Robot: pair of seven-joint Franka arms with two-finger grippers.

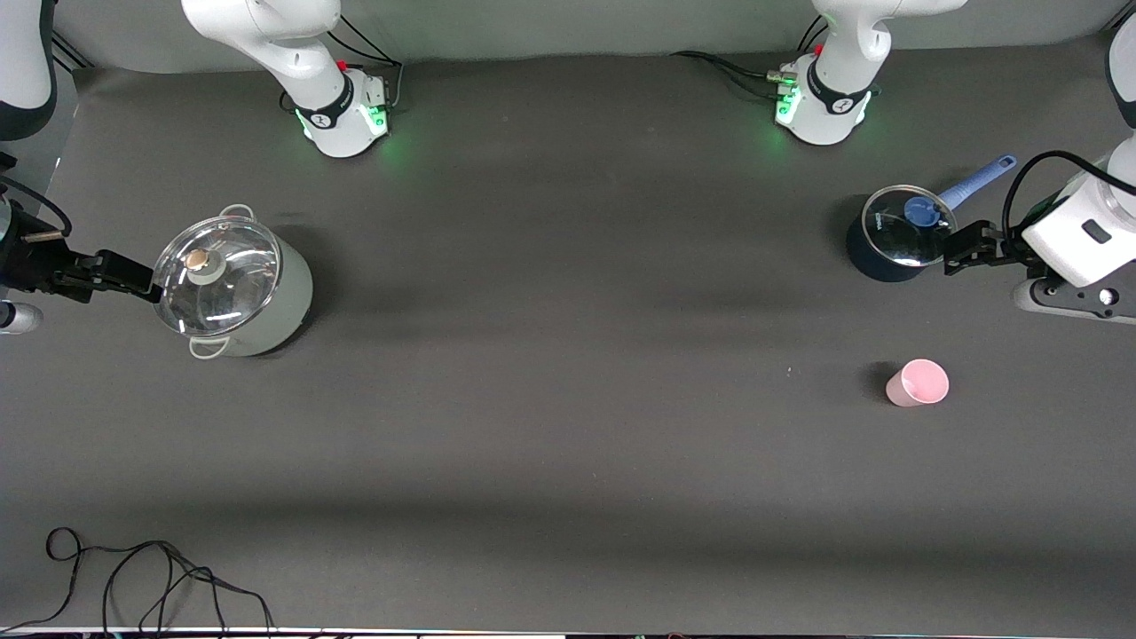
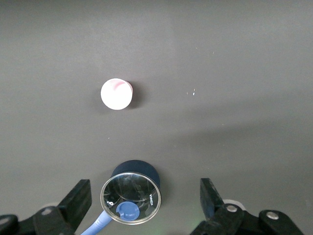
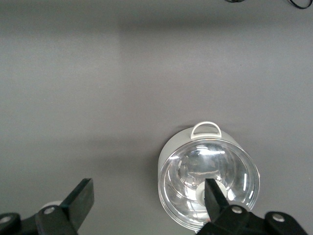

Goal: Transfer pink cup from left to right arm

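The pink cup (image 1: 919, 382) stands alone on the dark table toward the left arm's end, mouth up, nearer to the front camera than the blue saucepan. It also shows in the left wrist view (image 2: 116, 93). My left gripper (image 1: 963, 244) is open and empty, up beside the blue saucepan and well apart from the cup; in its wrist view (image 2: 145, 183) the jaws stand wide apart. My right gripper (image 1: 133, 277) is open and empty at the right arm's end, beside the lidded grey pot; its wrist view (image 3: 149, 183) shows the jaws wide apart.
A dark blue saucepan (image 1: 896, 235) with a glass lid and light blue handle stands at the left arm's end. A grey-green pot (image 1: 235, 288) with a glass lid stands at the right arm's end. A black cable (image 1: 133, 577) lies at the front edge.
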